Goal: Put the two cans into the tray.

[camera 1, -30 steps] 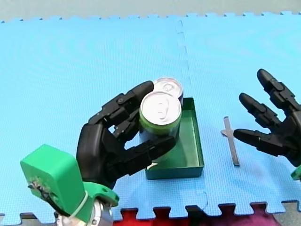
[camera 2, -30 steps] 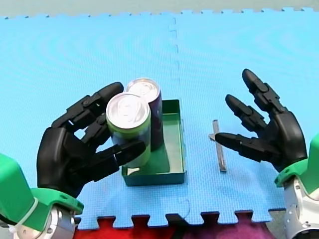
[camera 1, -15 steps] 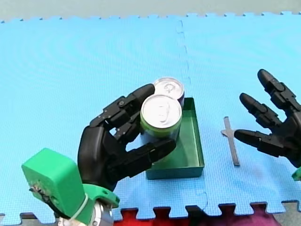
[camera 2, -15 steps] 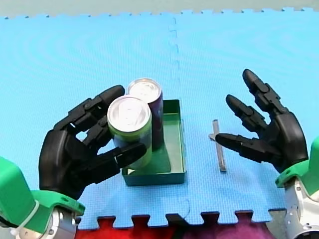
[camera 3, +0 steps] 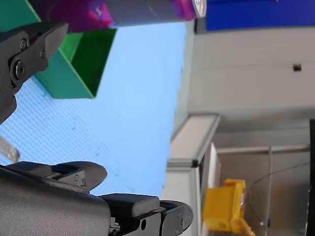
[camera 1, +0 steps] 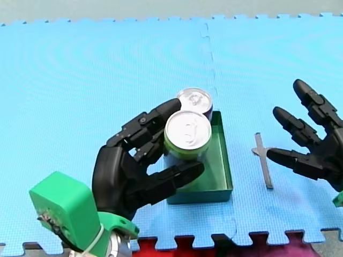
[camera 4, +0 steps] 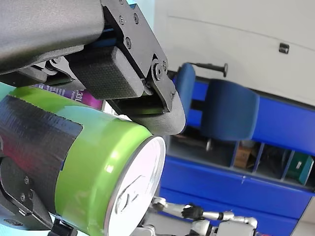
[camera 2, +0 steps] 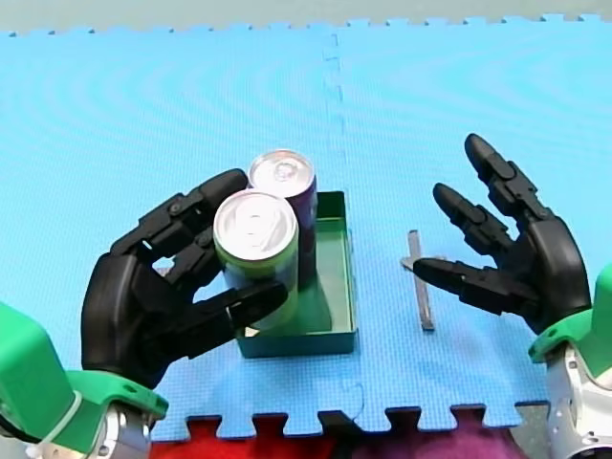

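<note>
Mat [camera 1: 80, 80]: left hand [camera 1: 126, 171] grips green can [camera 1: 187, 134] (part-hidden).

Left hand [camera 2: 158, 301] grips green can [camera 2: 255, 234] over tray [camera 2: 337, 282] beside purple can [camera 2: 285, 179]; right hand [camera 2: 521, 268] hovers beside tray.

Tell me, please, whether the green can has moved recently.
Yes. The left robot hand carried the green can right and down, further over the tray; the right robot hand hovers beside it.

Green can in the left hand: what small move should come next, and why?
Probably lower it straight down. The left hand grips the green can over the tray's near end, beside the purple can standing there; its base is hidden, so contact is unclear. The right hand is right of the tray.
</note>
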